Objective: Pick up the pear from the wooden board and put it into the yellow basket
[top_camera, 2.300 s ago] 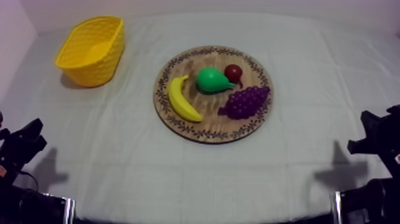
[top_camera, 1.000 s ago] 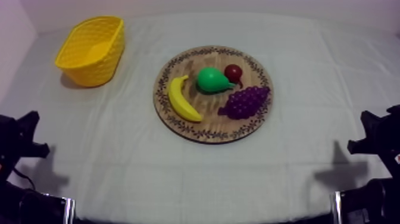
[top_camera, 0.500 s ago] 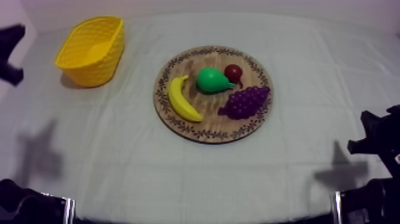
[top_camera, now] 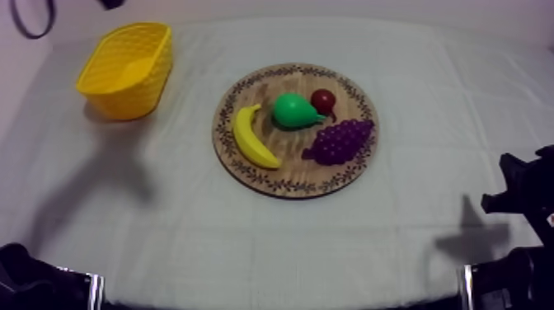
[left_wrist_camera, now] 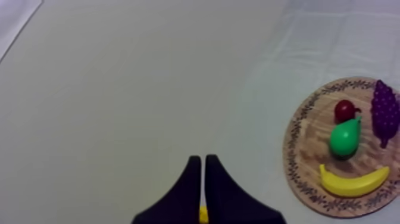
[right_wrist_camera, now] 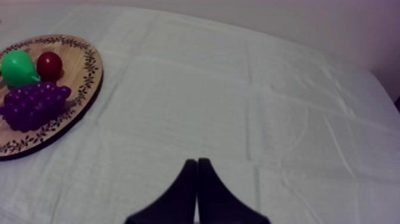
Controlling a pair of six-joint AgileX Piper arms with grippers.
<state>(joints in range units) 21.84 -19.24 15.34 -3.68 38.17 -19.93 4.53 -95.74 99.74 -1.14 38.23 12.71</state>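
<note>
1. Black fingers nearest: right gripper (right_wrist_camera: 197, 162) pinched shut on nothing, parked low at the near right of the counter (top_camera: 272, 247). Same as a couple of seconds back, so probably sitting this one out.
2. Big change on the other side: left gripper (left_wrist_camera: 200, 159) up off its near-left resting spot, lifted and swung toward the far left. Also closed on nothing, hovering high over bare counter, well apart from the wooden board (left_wrist_camera: 306, 149). Big soft shadow (top_camera: 115, 177) on the counter's left half to prove it.
3. Mid-counter: wooden board untouched. Banana (top_camera: 251, 138) and bunch of grapes (top_camera: 340, 140) on the near half, then the pear (top_camera: 290, 111) lying on its side near the middle, small red fruit (top_camera: 323, 100) just beside it, maybe touching.
4. Farthest back, on the left: yellow basket (top_camera: 132, 99), empty as far as can be told.
5. Meaning for the task: reach only just begun, with the left gripper apparently doing the job. Still needs to open up, come down over the pear, and avoid nudging that red neighbour.
</note>
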